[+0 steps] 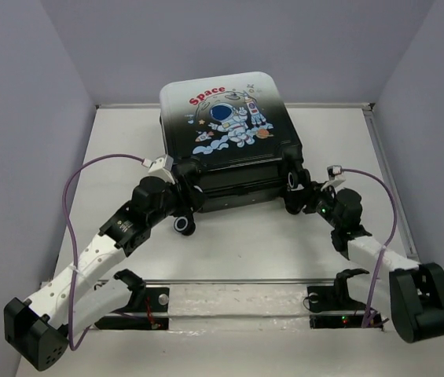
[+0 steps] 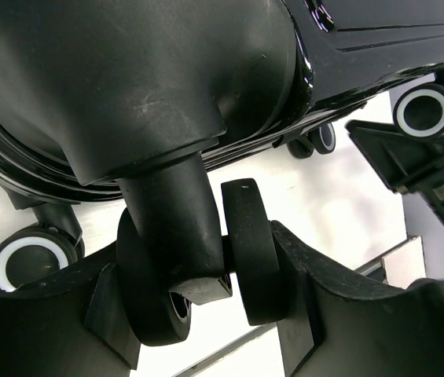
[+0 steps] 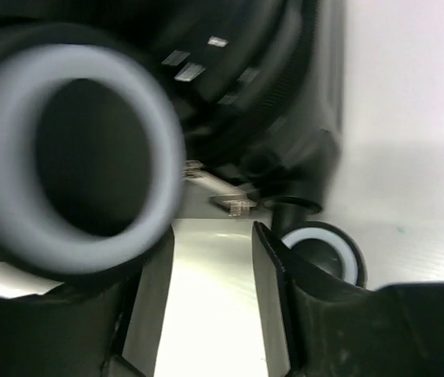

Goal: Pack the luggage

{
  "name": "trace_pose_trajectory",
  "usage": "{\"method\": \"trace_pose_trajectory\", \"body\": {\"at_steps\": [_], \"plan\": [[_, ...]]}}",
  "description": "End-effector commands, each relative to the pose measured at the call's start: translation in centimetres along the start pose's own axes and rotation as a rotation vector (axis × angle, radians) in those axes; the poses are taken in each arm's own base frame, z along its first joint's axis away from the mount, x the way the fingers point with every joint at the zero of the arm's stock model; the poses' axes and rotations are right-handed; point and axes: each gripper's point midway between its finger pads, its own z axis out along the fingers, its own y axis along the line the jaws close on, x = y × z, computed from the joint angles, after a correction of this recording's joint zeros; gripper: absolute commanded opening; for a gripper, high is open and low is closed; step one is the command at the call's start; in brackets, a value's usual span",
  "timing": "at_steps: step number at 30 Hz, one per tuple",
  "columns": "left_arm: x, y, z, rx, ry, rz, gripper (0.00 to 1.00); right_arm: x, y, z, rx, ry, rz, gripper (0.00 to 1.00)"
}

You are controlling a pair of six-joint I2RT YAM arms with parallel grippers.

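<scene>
The luggage lies closed at the back middle of the table, its astronaut print and red "Space" facing up. My left gripper is at its near left corner. In the left wrist view that gripper is shut on a black twin caster wheel under the dark shell, one finger against each outer side. My right gripper sits at the near right corner. Its fingers stand apart with only table between them. A white-rimmed wheel lies just beyond its right finger, and another looms blurred at the left.
A metal rail runs across the table in front of the arm bases. Grey walls close in both sides and the back. A white-rimmed wheel sticks out below the left gripper. My right arm shows at the edge of the left wrist view.
</scene>
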Motion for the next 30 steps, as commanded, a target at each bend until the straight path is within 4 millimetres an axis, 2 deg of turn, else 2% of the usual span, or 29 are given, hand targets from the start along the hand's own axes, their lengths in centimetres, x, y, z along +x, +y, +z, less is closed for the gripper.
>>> {"method": "trace_pose_trajectory", "body": {"at_steps": [1, 5, 9, 10, 11, 18, 20, 25, 26, 29, 30], "plan": [[-11.3, -14.7, -7.8, 0.546, -0.409, 0.14, 0.06, -4.8, 0.0, 2.6, -0.018, -0.176, -0.075, 0.53], [-11.1, -14.5, -7.8, 0.545, -0.404, 0.144, 0.06, -4.7, -0.4, 3.1, -0.043, -0.216, -0.065, 0.54], [-11.1, -14.6, -8.0, 0.552, -0.407, 0.149, 0.06, -4.7, 0.6, 3.7, -0.12, -0.225, -0.087, 0.55], [-11.0, -14.6, -8.0, 0.552, -0.403, 0.15, 0.06, -5.2, 1.5, 3.6, -0.168, -0.245, -0.104, 0.55], [-10.9, -14.4, -7.9, 0.545, -0.401, 0.153, 0.06, -4.8, 1.3, 3.8, -0.171, -0.24, -0.101, 0.55], [-9.9, -13.9, -7.8, 0.543, -0.364, 0.128, 0.06, -6.5, 0.7, 4.4, -0.157, -0.314, -0.182, 0.56], [-9.6, -13.8, -7.8, 0.55, -0.356, 0.121, 0.06, -7.5, 1.6, 4.3, -0.195, -0.357, -0.19, 0.54], [-9.1, -13.1, -7.2, 0.522, -0.337, 0.115, 0.06, -9.8, 3.2, 4.6, -0.254, -0.417, -0.187, 0.31], [-8.9, -12.8, -6.9, 0.512, -0.333, 0.11, 0.06, -10.2, 3.4, 4.5, -0.262, -0.428, -0.187, 0.22], [-8.7, -12.5, -6.4, 0.499, -0.326, 0.105, 0.06, -10.8, 4.0, 4.1, -0.282, -0.456, -0.174, 0.14], [-8.5, -12.3, -6.2, 0.495, -0.322, 0.102, 0.06, -10.9, 4.1, 4.0, -0.289, -0.465, -0.163, 0.07]]}}
